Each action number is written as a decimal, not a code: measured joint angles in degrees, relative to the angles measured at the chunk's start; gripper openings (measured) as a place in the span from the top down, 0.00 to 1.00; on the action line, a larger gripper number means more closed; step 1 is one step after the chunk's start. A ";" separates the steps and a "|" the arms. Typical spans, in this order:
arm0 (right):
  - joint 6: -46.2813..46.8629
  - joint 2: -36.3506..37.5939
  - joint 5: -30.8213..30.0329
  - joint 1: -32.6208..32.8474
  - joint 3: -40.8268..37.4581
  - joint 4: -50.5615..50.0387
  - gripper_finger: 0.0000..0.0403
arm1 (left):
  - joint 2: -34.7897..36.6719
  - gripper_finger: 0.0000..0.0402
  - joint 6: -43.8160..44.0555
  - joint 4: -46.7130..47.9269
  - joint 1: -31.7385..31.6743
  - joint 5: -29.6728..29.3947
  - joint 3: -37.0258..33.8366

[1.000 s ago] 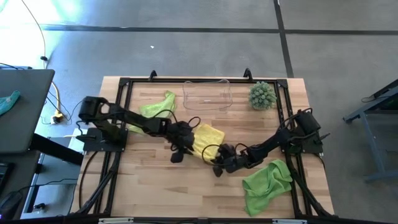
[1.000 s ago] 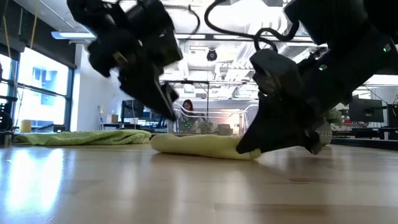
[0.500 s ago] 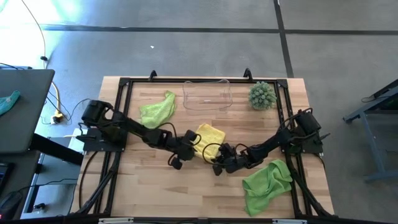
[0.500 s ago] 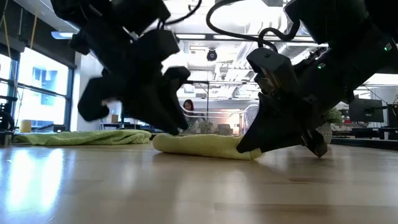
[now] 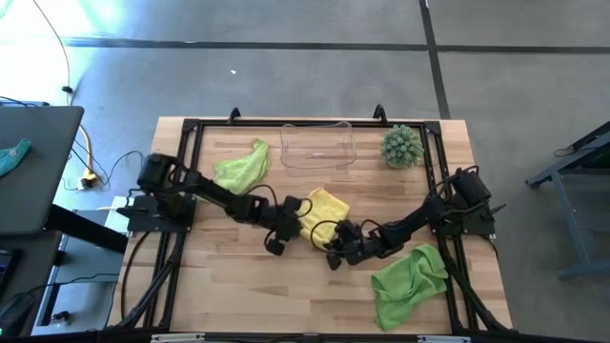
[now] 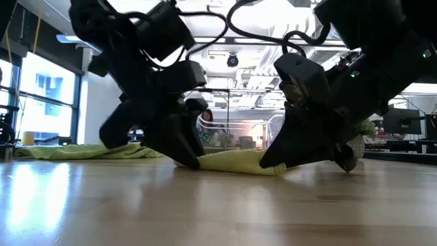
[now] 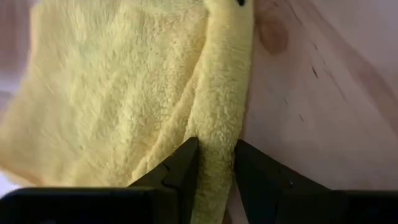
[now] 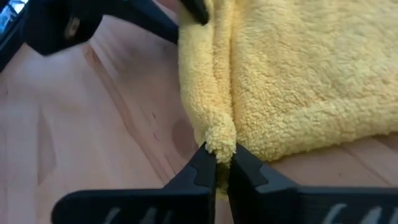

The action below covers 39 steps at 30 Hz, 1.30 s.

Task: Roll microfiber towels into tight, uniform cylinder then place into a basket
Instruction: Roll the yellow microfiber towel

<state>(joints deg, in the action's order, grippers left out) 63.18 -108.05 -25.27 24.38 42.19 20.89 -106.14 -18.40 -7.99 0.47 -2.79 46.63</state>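
Note:
The yellow towel (image 5: 322,211) lies on the table's middle with a rolled edge along its near-left side (image 7: 217,93). My left gripper (image 5: 298,213) is down on the table at one end of that roll, part open around it. My right gripper (image 5: 333,240) is shut on the roll's other end (image 8: 220,138). The low view shows both grippers at table height, the left (image 6: 192,160) and the right (image 6: 274,164), at the two ends of the yellow towel (image 6: 229,160). One lime green towel (image 5: 241,168) lies at the far left and another (image 5: 410,282) at the near right. The clear basket (image 5: 317,146) stands at the far edge. My left gripper has the yellow towel's rolled edge (image 7: 217,163) between its two part-open fingers, which lie one on each side of the roll and point along it. It comes in low from the table's left. The towel lies on the table. My right gripper pinches the tip of the rolled edge's other end (image 8: 221,148) between its two fingers. It comes in low, slanting from the table's near right. The roll runs away from the fingers along the table, and the rest of the towel lies flat.
A spiky green ball plant (image 5: 401,146) stands at the far right, beside the basket. A black frame (image 5: 191,133) borders the tabletop. Bare wood shows at the near left (image 5: 229,286).
My left gripper has come down to the table and gone toward the yellow towel's left end, where its fingers now sit on either side of the rolled edge. My right gripper and the towel have stayed in place.

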 joint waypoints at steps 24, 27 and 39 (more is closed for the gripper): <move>-54.59 6.10 -8.07 8.52 2.71 14.65 0.74 | -0.47 0.92 42.25 4.62 -6.04 33.36 -0.04; -59.58 3.18 -9.14 8.65 6.81 10.69 0.74 | -0.47 0.92 43.16 4.45 -5.86 32.04 -0.07; -51.10 -2.73 -7.02 4.86 22.58 -24.05 0.60 | -0.49 0.91 44.18 3.30 -5.86 31.15 -0.19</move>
<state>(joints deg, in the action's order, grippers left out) 12.08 -110.78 -32.29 29.24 64.77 -3.16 -106.63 25.78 -4.68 -5.39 28.36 46.44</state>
